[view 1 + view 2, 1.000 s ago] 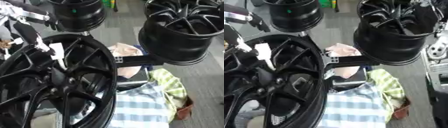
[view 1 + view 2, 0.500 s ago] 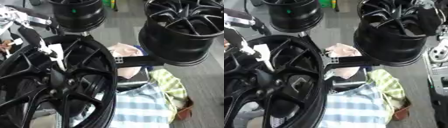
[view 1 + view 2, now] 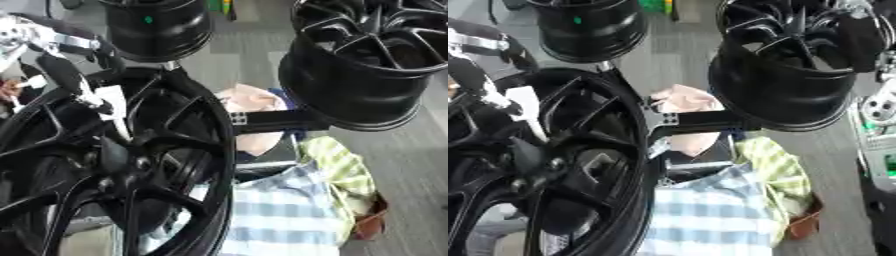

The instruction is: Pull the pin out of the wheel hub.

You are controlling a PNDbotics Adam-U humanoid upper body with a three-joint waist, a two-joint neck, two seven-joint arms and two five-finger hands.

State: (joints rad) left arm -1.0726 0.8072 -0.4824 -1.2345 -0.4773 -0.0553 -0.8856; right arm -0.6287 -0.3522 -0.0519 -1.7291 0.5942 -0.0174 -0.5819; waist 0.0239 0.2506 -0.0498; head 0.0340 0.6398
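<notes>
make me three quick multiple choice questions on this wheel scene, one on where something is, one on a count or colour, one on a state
1. Where is the robot's left hand?
A. at the upper left rim of the near wheel
B. inside the far right wheel
C. on the striped cloth

2. How many black wheels show in the left eye view?
A. one
B. three
C. five

3. How does the far right wheel stand?
A. flat on the floor, face down
B. raised on a black arm, its open face tilted up
C. leaning against the near wheel

Answers:
1. A: the dark hand lies on the near wheel at its upper left rim, beside a white tag.
2. B: the near wheel, the far right wheel and a far middle wheel are all black.
3. B: a black arm reaches to its lower side and its spokes face upward.
</notes>
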